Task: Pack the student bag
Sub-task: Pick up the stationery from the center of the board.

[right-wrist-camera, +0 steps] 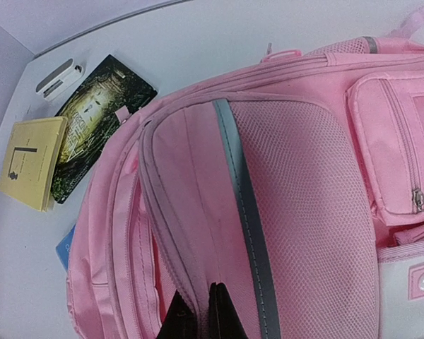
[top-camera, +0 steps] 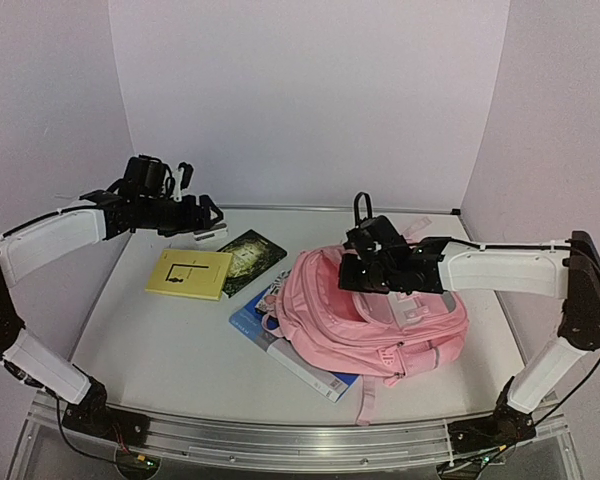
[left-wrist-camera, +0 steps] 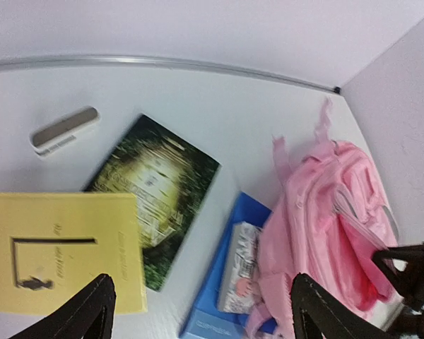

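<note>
1. top view: the bag (top-camera: 385, 325) is lying right of centre, long axis running left-right, its left end lying on a blue book (top-camera: 280, 345). the right gripper (top-camera: 358, 270) is sitting right on it. the left gripper (top-camera: 208, 215) is hanging well off to the left over the yellow book (top-camera: 190, 273) and green book (top-camera: 248, 258), so it's the nearer one for those.
2. left wrist: its fingers (left-wrist-camera: 92, 311) are gaping wide and holding nothing, with the yellow book just below and the bag off to the right.
3. right wrist: the fingers (right-wrist-camera: 222, 318) are nearly together and look to be pinching a fold of bag fabric by the zip seam.
</note>
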Action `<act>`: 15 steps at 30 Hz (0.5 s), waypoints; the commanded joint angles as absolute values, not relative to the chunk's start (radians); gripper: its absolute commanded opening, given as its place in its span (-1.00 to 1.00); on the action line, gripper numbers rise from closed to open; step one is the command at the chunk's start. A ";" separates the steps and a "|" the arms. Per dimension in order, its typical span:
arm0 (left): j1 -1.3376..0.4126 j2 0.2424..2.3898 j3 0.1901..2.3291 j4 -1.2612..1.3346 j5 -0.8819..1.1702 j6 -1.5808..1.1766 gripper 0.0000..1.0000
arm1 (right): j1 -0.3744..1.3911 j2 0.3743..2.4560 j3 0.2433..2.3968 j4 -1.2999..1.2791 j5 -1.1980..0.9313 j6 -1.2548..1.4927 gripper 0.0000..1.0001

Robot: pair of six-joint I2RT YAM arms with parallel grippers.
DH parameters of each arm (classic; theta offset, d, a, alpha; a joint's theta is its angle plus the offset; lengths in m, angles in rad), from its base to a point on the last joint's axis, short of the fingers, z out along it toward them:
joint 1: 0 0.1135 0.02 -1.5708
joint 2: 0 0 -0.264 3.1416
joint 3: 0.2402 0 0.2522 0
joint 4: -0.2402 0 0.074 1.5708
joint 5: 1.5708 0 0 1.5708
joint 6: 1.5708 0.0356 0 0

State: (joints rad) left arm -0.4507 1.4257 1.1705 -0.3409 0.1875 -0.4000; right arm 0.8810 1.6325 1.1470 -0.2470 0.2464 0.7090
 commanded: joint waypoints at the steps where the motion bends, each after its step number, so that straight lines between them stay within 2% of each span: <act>1: -0.354 1.555 1.295 -0.423 0.085 -0.077 0.72 | 0.876 1.592 1.146 -0.166 0.222 0.704 -1.00; 8: -0.224 1.811 1.505 -0.420 0.109 0.186 0.72 | 0.876 1.593 1.133 -0.123 0.176 0.715 -1.00; 15: -0.216 2.029 1.665 -0.403 0.077 0.411 0.72 | 0.877 1.593 1.129 -0.105 0.135 0.732 -1.00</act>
